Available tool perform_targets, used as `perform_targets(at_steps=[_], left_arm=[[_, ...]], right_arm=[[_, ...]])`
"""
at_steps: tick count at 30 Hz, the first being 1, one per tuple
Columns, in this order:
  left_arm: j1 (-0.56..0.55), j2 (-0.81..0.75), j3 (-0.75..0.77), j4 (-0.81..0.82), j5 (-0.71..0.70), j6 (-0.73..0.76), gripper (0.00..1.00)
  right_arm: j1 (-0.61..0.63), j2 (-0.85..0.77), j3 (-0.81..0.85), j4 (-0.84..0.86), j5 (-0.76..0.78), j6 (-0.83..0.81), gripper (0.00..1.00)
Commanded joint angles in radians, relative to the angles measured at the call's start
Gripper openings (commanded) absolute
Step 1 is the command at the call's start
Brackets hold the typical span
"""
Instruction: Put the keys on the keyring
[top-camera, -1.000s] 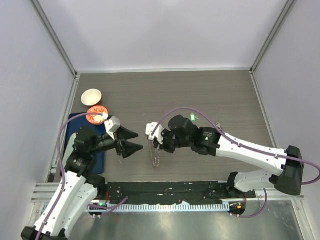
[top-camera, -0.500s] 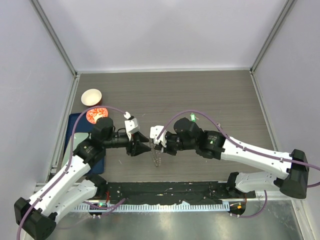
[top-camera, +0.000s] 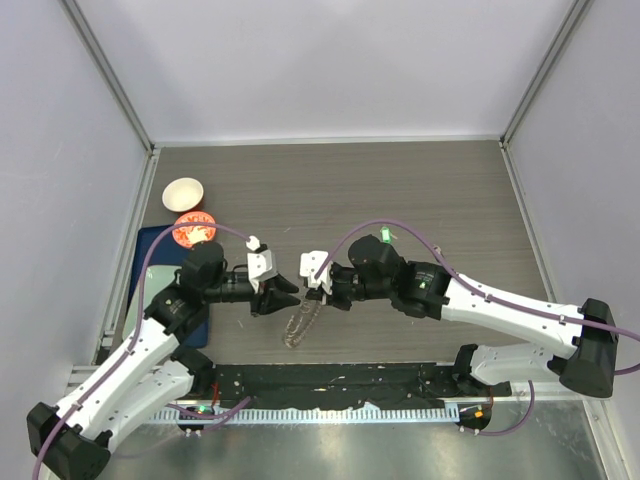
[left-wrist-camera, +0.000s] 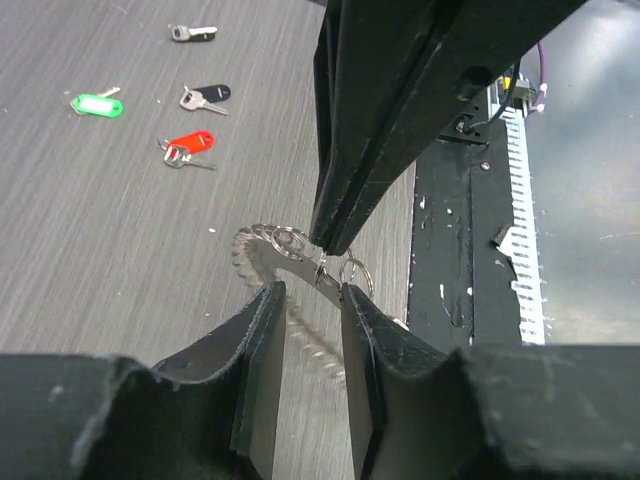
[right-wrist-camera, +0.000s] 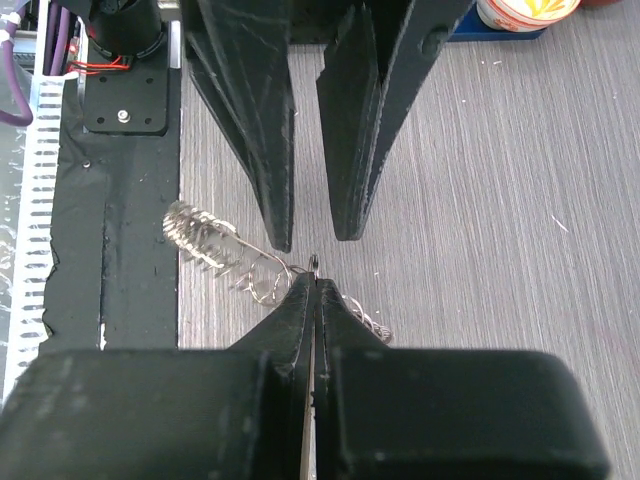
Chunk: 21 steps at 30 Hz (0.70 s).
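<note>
The keyring (top-camera: 299, 322), a grey jagged-edged ring with small split rings on it, hangs off the table from my right gripper (top-camera: 313, 285), which is shut on its top edge. In the right wrist view (right-wrist-camera: 314, 270) the ring (right-wrist-camera: 205, 238) slants away to the left. My left gripper (top-camera: 289, 294) is open, and in the left wrist view (left-wrist-camera: 312, 290) its tips are just short of the ring. The keys lie on the table behind: green (left-wrist-camera: 97, 103), red (left-wrist-camera: 190, 142) and two black (left-wrist-camera: 205, 96). From above only the green one (top-camera: 385, 236) shows.
A white bowl (top-camera: 183, 193) and an orange bowl (top-camera: 193, 229) stand at the far left beside a blue mat (top-camera: 148, 250). The black base strip (top-camera: 330, 380) runs along the table's near edge, just below the ring.
My left arm has reached in from the left until its open fingers are just short of the ring at the right gripper. The ring has swung from hanging straight down to slanting down-left.
</note>
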Motion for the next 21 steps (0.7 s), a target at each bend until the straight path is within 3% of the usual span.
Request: perform_targets(at_steps=[1, 8, 21], left_arm=[[-0.004, 0.026, 0.016, 0.048, 0.046, 0.017, 0.31], [-0.007, 0.054, 0.018, 0.057, 0.072, 0.006, 0.14], [-0.041, 0.069, 0.013, 0.083, 0.085, -0.026, 0.0]], right_arm=[[0.0, -0.029, 0.018, 0.079, -0.026, 0.005, 0.01], [0.0, -0.026, 0.018, 0.079, -0.041, 0.005, 0.01], [0.002, -0.002, 0.016, 0.087, -0.047, 0.014, 0.01]])
